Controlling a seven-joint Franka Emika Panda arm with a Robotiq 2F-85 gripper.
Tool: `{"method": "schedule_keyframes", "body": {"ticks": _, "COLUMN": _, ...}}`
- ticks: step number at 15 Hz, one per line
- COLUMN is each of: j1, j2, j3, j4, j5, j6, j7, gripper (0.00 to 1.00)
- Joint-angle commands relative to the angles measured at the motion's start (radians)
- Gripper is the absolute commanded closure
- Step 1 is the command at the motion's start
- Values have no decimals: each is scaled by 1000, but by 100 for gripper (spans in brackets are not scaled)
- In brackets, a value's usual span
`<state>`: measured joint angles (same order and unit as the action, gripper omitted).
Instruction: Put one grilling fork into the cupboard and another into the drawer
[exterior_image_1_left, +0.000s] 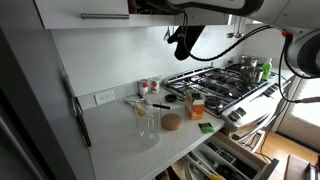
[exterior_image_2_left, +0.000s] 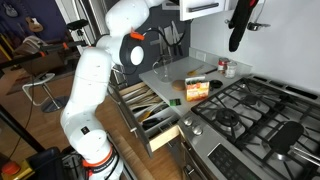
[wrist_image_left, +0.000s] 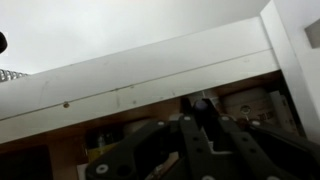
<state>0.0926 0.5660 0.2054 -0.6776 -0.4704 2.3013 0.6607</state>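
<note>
The main risk is a knock against the cupboard (exterior_image_1_left: 80, 10). The gripper (exterior_image_1_left: 183, 42) hangs high, close by the lower edge of that pale cabinet, and in the wrist view the cupboard's flat white panel fills the upper half of the picture just beyond the fingertips (wrist_image_left: 188, 135). A careless move up or forward could drive the claw, or anything long sticking out of it, into that edge.

The jaws are nearly closed. A slim dark piece shows between them in the wrist view, but the picture is too dim and blurred to say whether it is a grilling fork – it may be only part of the claw itself. If a thin handle is pinched there, a bump could twist it loose. It would then fall toward the stove (exterior_image_1_left: 215, 82) or the counter, where a glass (exterior_image_1_left: 147, 122) stands ready to be toppled.

The first exterior view puts the cupboard (exterior_image_2_left: 200, 8) level with the claw (exterior_image_2_left: 238, 30) and to one side of it, near but apart. Its long steel bar handle (exterior_image_1_left: 105, 15) sits further off – on the side away from the stove. The drawer (exterior_image_2_left: 150, 112) stands pulled open well below, beside the arm's base, with utensils in it.
</note>
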Motion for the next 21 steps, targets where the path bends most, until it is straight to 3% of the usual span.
{"method": "schedule_keyframes", "body": {"ticks": 1, "j1": 16, "j2": 43, "j3": -5, "j4": 54, "j5": -5, "j6": 13, "j7": 10, "gripper": 96}}
{"method": "schedule_keyframes", "body": {"ticks": 5, "j1": 19, "j2": 56, "j3": -12, "j4": 72, "j5": -8, "j6": 13, "j7": 20, "gripper": 96}}
{"method": "schedule_keyframes", "body": {"ticks": 6, "j1": 20, "j2": 58, "j3": -11, "j4": 75, "j5": -7, "j6": 8, "j7": 16, "gripper": 74}}
{"method": "schedule_keyframes", "body": {"ticks": 7, "j1": 22, "j2": 62, "j3": -14, "j4": 79, "j5": -11, "j6": 4, "j7": 20, "gripper": 60}}
{"method": "schedule_keyframes", "body": {"ticks": 15, "j1": 19, "j2": 51, "j3": -18, "j4": 99, "j5": -11, "j6": 1, "j7": 24, "gripper": 1}}
{"method": "schedule_keyframes", "body": {"ticks": 21, "j1": 5, "j2": -29, "j3": 3, "j4": 67, "j5": 22, "j6": -50, "j7": -10, "gripper": 0}}
